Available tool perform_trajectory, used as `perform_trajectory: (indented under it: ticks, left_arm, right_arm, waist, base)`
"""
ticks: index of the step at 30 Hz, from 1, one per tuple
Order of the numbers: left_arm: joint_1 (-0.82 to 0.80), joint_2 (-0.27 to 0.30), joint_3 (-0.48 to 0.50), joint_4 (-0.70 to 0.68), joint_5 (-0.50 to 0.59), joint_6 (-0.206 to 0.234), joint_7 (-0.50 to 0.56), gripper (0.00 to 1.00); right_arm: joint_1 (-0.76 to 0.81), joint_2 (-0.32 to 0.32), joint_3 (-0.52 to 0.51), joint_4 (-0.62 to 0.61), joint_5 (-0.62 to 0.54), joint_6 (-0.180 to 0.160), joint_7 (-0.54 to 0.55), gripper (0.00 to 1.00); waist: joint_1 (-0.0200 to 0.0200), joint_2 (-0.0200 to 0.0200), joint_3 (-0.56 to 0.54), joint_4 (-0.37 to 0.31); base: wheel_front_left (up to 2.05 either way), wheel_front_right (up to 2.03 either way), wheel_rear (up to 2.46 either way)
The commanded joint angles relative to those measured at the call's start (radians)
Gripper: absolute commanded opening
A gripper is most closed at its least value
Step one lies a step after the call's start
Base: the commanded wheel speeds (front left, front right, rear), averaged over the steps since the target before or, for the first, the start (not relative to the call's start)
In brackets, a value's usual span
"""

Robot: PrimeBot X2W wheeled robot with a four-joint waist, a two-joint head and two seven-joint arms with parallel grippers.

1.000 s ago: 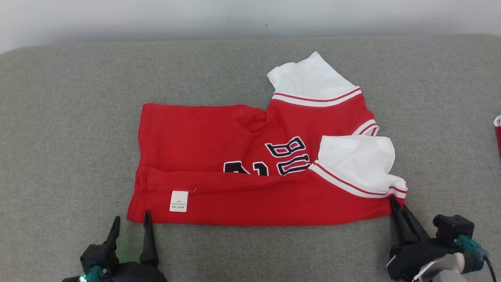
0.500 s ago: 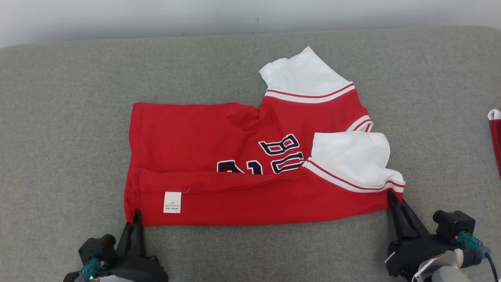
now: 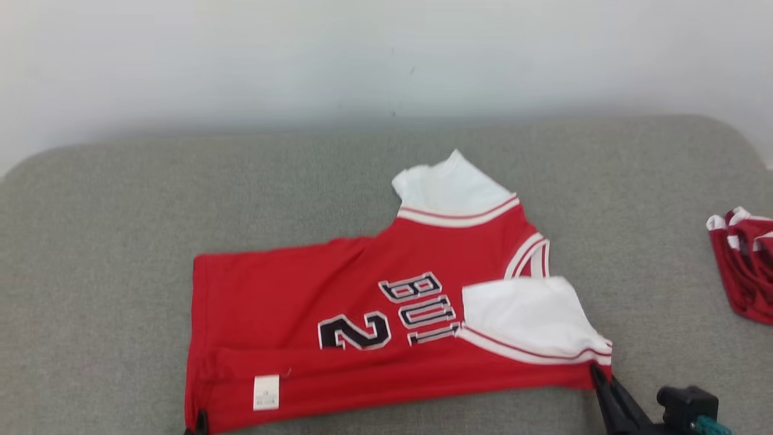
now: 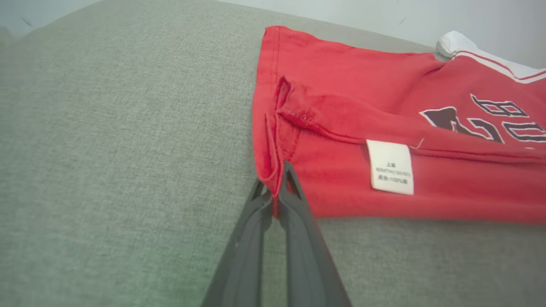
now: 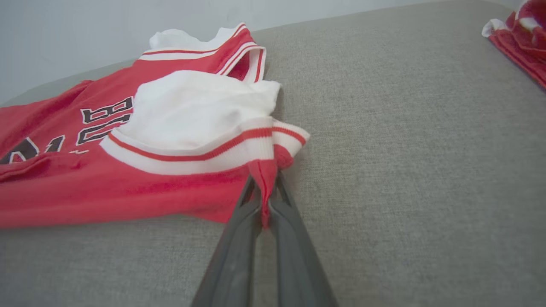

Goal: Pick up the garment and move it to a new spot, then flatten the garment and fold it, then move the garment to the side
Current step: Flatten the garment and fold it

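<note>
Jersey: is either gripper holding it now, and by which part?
Both. The left gripper pinches the red jersey at its near hem corner; the right gripper pinches the near edge just under the white sleeve.

The head camera looks forward and down from above the near edge of the grey upholstered surface (image 3: pixel 90 241). It takes in the whole red jersey (image 3: pixel 290 302), the pale wall (image 3: pixel 241 60) at the far side and a second red garment (image 3: pixel 746 272) at the right.

The left wrist camera sits low and close over the surface. It faces along the left gripper (image 4: pixel 273 179) at the jersey's near left corner, with the white label (image 4: pixel 390 167) just beside it.

The right wrist camera, equally low and close, faces along the right gripper (image 5: pixel 264 181) at the near right corner, by the white sleeve (image 5: pixel 200 106).

All three views share the jersey's dark lettering (image 3: pixel 416 302). The head and left wrist views share the label, and the head and right wrist views share the second garment.
</note>
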Motion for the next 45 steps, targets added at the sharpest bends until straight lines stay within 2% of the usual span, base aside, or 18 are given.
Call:
perform_trajectory:
  ticks: [1, 13, 14, 15, 16, 17, 26, 31, 40, 41, 43, 45]
  left_arm:
    - [0.031, 0.004, 0.008, -0.003, 0.003, 0.003, -0.003, 0.0]
    - [0.134, 0.005, -0.005, 0.008, -0.016, 0.008, -0.003, 0.0]
    - [0.133, 0.005, -0.007, 0.007, -0.013, 0.01, -0.003, 0.0]
    - [0.128, 0.005, -0.01, 0.006, -0.01, 0.011, -0.003, 0.07]
    - [0.121, 0.005, -0.012, 0.004, -0.007, 0.011, -0.003, 0.72]
    - [0.113, 0.005, -0.016, 0.001, -0.001, 0.013, -0.003, 1.0]
    - [0.053, 0.003, -0.056, -0.054, 0.034, 0.022, -0.003, 1.0]
    - [0.03, 0.003, -0.094, -0.033, 0.02, 0.018, -0.003, 1.0]
    - [0.019, 0.003, -0.115, -0.006, -0.014, 0.039, -0.003, 1.0]
    - [0.017, 0.003, -0.114, -0.004, -0.017, 0.039, -0.003, 0.89]
    - [0.008, 0.003, -0.112, -0.003, -0.02, 0.036, -0.003, 0.0]
    - [-0.001, 0.003, -0.113, -0.003, -0.03, 0.028, -0.003, 0.0]
  right_arm:
    - [0.028, -0.007, -0.006, -0.002, 0.013, -0.003, 0.001, 0.0]
    - [0.134, -0.007, -0.037, -0.011, 0.026, -0.003, 0.0, 0.0]
    - [0.129, -0.002, -0.039, -0.007, 0.025, -0.003, 0.0, 0.18]
    - [0.121, 0.004, -0.039, -0.003, 0.024, -0.003, 0.0, 0.65]
    - [0.112, 0.008, -0.038, -0.004, 0.021, -0.003, 0.0, 1.0]
    - [0.102, 0.01, -0.038, -0.007, 0.017, -0.003, 0.0, 1.0]
    - [0.049, 0.038, -0.079, -0.076, -0.032, -0.003, 0.0, 1.0]
    - [0.035, 0.043, -0.075, -0.081, -0.044, -0.003, 0.001, 1.0]
    - [0.027, 0.047, -0.078, -0.074, -0.046, -0.003, 0.001, 1.0]
    - [0.024, 0.046, -0.079, -0.074, -0.046, -0.003, 0.001, 1.0]
    - [0.021, 0.044, -0.079, -0.076, -0.045, -0.003, 0.001, 1.0]
    - [0.019, 0.042, -0.082, -0.078, -0.045, -0.003, 0.001, 1.0]
  waist:
    - [0.0001, 0.0, -0.089, -0.015]
    - [0.0001, 0.0, -0.116, -0.003]
    - [0.0001, 0.0, -0.111, -0.001]
    - [0.0001, 0.0, -0.106, 0.002]
    - [0.0001, 0.0, -0.101, 0.005]
    - [0.0001, 0.0, -0.094, 0.008]
    - [0.0001, 0.0, -0.032, 0.023]
    - [0.0001, 0.0, -0.012, 0.024]
    - [0.0001, 0.0, 0.001, 0.019]
    - [0.0001, 0.0, 0.003, 0.017]
    - [0.0001, 0.0, 0.006, 0.014]
    - [0.0001, 0.0, 0.009, 0.012]
  base:
    - [0.0, 0.0, 0.0]
    - [0.0, 0.0, 0.0]
    - [0.0, 0.0, 0.0]
    - [0.0, 0.0, 0.0]
    - [0.0, 0.0, 0.0]
    - [0.0, 0.0, 0.0]
    - [0.0, 0.0, 0.0]
    - [0.0, 0.0, 0.0]
    - [0.0, 0.0, 0.0]
    - [0.0, 0.0, 0.0]
    - [0.0, 0.0, 0.0]
    - [0.0, 0.0, 0.0]
